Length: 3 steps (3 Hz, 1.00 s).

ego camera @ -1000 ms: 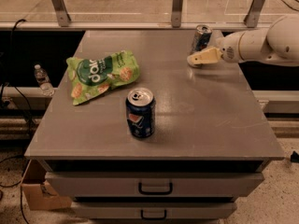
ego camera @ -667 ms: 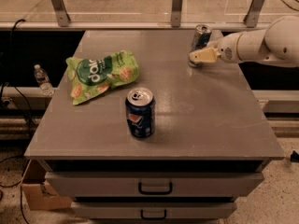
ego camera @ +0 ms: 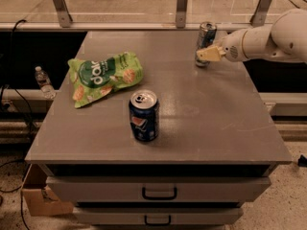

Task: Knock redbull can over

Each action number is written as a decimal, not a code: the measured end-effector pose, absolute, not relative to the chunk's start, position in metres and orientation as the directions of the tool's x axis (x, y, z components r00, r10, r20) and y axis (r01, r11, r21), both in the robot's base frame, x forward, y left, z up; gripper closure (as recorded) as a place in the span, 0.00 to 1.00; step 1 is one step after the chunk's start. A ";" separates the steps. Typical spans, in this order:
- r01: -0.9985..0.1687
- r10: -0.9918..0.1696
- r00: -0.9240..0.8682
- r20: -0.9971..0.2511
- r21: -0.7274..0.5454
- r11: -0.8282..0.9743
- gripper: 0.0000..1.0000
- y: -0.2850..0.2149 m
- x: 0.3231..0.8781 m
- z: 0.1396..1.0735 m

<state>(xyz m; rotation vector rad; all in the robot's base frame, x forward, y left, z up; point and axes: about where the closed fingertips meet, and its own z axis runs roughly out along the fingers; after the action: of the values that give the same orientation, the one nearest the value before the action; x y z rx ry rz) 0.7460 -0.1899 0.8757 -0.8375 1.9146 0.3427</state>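
A grey table (ego camera: 230, 128) with two drawers (ego camera: 158, 191) under its top holds three things. The redbull can (ego camera: 206, 35) stands on its base at the far right part of the top, near the back edge, close to upright (its top seems to lean a little toward the right). The white arm (ego camera: 268, 40) reaches in from the right side, and its gripper (ego camera: 209, 54), pale yellow at the tip, sits against the lower right side of that can, overlapping it from the camera's view; whether the gripper is open or closed, or has hold of anything, cannot be told. A wider dark blue soda can (ego camera: 144, 116) stands upright near the middle of the front half of the table, well apart from the slim one. A green snack bag (ego camera: 103, 78) lies flat on the left part of the top, just behind and left of the blue can. Off the table, on a ledge to the left, stands a small water bottle (ego camera: 44, 82), and a cardboard box (ego camera: 36, 195) sits on the floor by the lower left corner.
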 end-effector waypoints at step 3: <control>-0.832 -0.827 -0.155 -0.540 -0.380 0.404 1.00 -0.183 0.730 0.895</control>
<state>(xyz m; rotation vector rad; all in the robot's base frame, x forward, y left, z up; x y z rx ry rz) 0.7304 -0.1834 0.8947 -1.4122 1.9662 0.0088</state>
